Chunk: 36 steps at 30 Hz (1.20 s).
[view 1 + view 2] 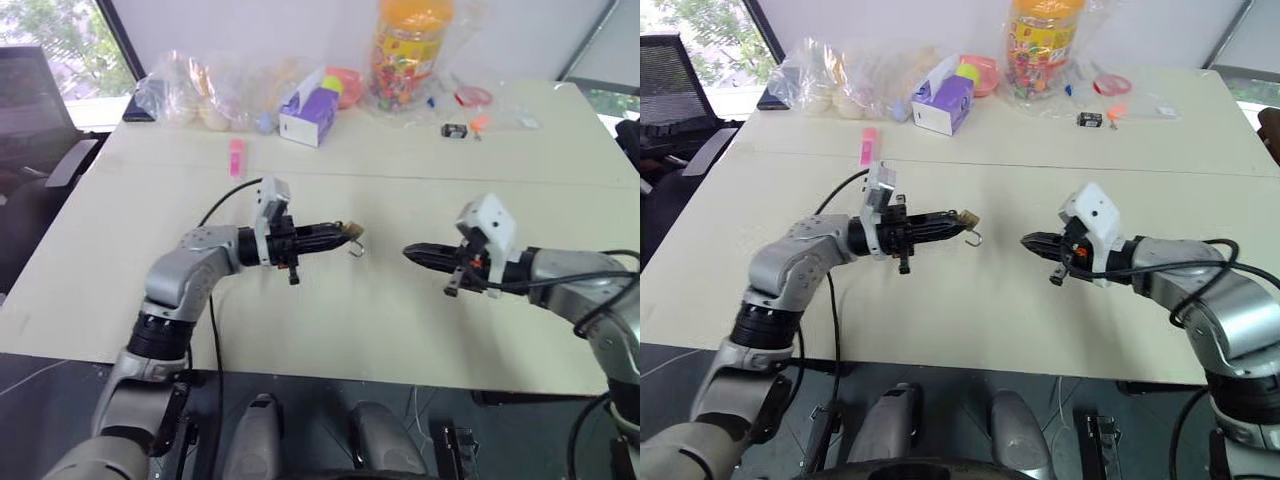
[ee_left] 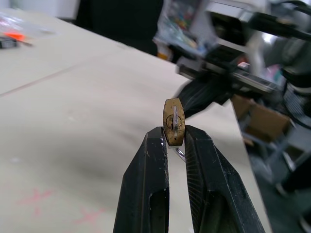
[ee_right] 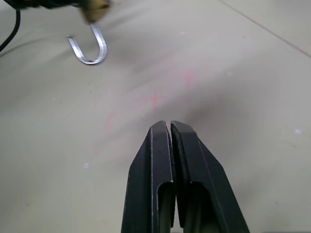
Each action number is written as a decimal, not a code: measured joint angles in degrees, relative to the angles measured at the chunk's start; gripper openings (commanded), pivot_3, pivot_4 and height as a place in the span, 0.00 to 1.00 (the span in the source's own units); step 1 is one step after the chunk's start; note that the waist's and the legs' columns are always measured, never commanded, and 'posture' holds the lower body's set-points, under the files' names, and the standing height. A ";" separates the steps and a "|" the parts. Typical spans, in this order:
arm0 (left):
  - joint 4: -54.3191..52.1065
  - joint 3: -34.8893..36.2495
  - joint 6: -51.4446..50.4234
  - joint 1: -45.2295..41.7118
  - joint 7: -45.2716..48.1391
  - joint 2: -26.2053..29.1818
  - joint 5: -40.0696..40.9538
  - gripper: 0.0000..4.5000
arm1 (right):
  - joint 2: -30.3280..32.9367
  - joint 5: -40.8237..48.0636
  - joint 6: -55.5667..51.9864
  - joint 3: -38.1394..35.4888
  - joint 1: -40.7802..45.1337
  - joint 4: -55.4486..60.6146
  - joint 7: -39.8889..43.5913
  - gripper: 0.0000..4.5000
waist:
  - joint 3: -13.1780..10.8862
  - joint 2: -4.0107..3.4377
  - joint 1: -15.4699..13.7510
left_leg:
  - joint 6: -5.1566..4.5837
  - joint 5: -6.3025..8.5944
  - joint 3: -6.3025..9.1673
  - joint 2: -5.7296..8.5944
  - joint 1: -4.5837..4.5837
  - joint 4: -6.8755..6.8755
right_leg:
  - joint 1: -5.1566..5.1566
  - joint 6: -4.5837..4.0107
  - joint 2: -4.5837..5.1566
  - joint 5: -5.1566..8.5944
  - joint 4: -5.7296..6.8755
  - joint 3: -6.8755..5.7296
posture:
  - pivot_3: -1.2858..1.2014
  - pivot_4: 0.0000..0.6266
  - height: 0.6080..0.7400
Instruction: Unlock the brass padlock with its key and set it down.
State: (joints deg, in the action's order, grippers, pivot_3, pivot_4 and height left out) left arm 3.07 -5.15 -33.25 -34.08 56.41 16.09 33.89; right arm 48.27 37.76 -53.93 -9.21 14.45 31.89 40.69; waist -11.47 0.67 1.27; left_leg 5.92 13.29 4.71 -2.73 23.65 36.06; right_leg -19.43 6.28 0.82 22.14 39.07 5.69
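Left gripper (image 1: 345, 236): pinching the brass padlock (image 1: 352, 231) at its fingertips, above the table (image 1: 330, 330) and clear of it. The arm reaches in from the left with its fingers pointing across toward the right arm, roughly level. In the left wrist view the brass body sits upright between the two black fingers (image 2: 146, 184), keyway face turned back toward the camera. A thin silvery sliver stands in the slot; whether this is the key seated there cannot be told.

Shackle (image 3: 87, 48): hangs below the brass body as an open hook, one leg free. Judged from this, the lock appears already released, leaving only the setting-down.

Right gripper (image 1: 412, 252): fingers pressed together, nothing visible between them in the right wrist view. It points toward the left gripper, tipped slightly downward, and stands apart from the padlock with bare table between the two.

Governing relation: the padlock lies to the left of the right gripper, along the line its closed fingers point, and is already in the left gripper's hold. The left arm is therefore the one placed to lower it. The padlock's long axis, body to shackle, runs roughly level, with the shackle end away from the left gripper.

Far edge of table, to the right: a small black-and-silver object (image 1: 454, 130), well apart from both grippers.
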 measured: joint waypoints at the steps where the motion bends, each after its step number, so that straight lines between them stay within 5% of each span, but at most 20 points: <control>1: 2.58 0.30 0.24 -0.60 -1.58 -2.33 -0.18 0.00 | -0.10 0.75 -0.72 -0.73 -0.74 1.08 -0.61 0.02 | 0.00 0.00 -0.38 | 0.00 0.00 0.00 0.01 0.00 0.05 | 0.01 0.00 0.00 0.00 0.00 0.00 | 0.52 0.24 1.00; 9: 26.77 2.03 5.06 -6.76 -13.34 -17.30 -4.80 0.00 | -1.84 5.36 -4.64 -4.40 -2.02 7.59 -7.14 0.02 | -0.02 0.04 -0.40 | -0.03 0.02 0.01 0.03 0.12 0.00 | -0.12 0.02 -0.02 -0.01 -0.01 0.00 | 0.52 0.24 1.00; 16: 29.77 2.04 8.67 -5.06 -12.51 -16.62 -8.13 0.00 | -1.91 7.85 -5.91 -6.35 -3.22 10.72 -10.66 0.02 | 0.00 0.02 -0.29 | -0.02 0.01 0.00 0.01 0.11 -0.02 | -0.12 0.01 -0.04 -0.01 0.00 0.01 | 0.52 0.24 1.00; 26: 18.76 1.22 5.72 1.66 -7.75 -10.83 -8.08 0.98 | -0.35 8.71 -5.76 -6.93 -3.93 10.58 -10.57 0.00 | 0.08 -0.04 0.18 | -0.02 0.01 -0.01 -0.05 -0.25 -0.05 | 0.14 0.00 -0.10 -0.01 0.04 0.06 | 0.52 0.24 1.00; 36: 7.36 0.52 7.55 9.31 1.31 6.94 -10.00 0.98 | 9.14 7.84 -3.82 -9.60 -8.56 8.36 -1.82 0.00 | 0.20 -0.20 1.11 | -0.02 0.01 -0.04 -0.07 -0.24 -0.15 | 0.14 -0.02 -0.09 0.01 -0.01 0.09 | 0.52 0.24 1.00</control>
State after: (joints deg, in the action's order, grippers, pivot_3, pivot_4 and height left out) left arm 10.43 -4.63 -25.69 -24.76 57.73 23.03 23.88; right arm 57.41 45.59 -57.75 -18.81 5.88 40.26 38.87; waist -11.27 0.47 2.38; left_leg 5.90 13.31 4.68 -2.80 23.40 35.92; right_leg -19.30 6.26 0.73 22.15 39.06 5.79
